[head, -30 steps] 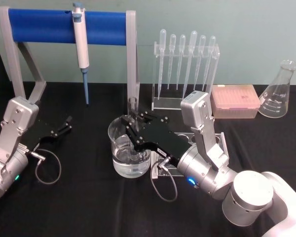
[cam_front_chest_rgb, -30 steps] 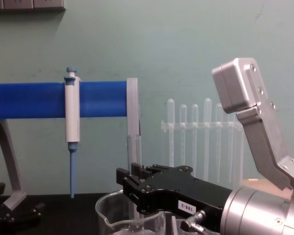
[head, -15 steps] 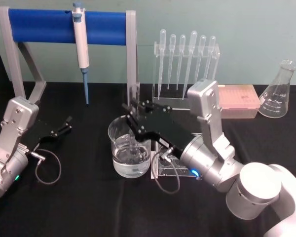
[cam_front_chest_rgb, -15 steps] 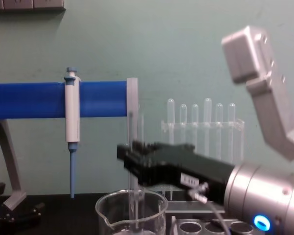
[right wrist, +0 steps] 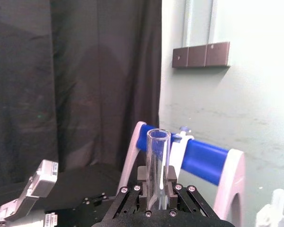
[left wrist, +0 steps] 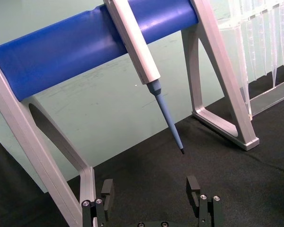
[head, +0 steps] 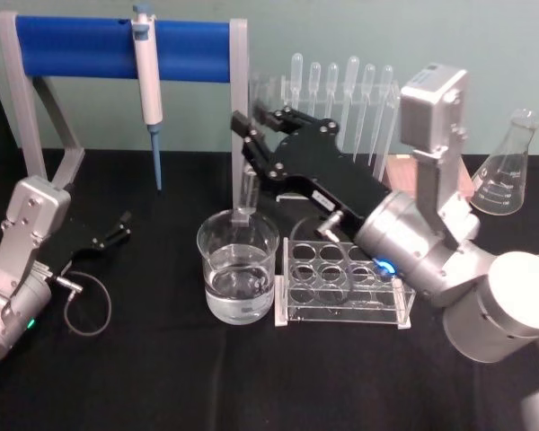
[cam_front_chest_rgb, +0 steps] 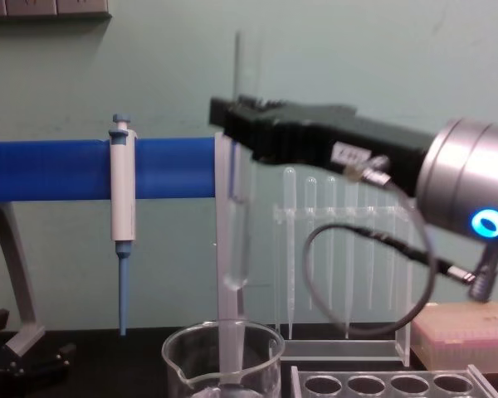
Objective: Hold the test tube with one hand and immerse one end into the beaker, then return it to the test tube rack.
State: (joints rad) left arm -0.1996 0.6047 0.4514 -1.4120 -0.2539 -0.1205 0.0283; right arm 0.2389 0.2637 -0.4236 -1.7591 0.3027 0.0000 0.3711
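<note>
Right gripper [cam_front_chest_rgb: 236, 124] up at centre frame in the chest view, fingers clamped on the test tube [cam_front_chest_rgb: 236, 240], which hangs upright, its rounded bottom clear above the rim of the beaker [cam_front_chest_rgb: 222, 365] at the lower centre. Beaker's got liquid in it, sitting just beside the tube rack [head: 341, 287]. Left gripper [left wrist: 151, 198], fingers spread with nothing between them, low at the left of the head view, parked.

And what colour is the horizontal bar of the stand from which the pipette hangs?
The bar is bright blue, on grey legs; the head view shows it best.
</note>
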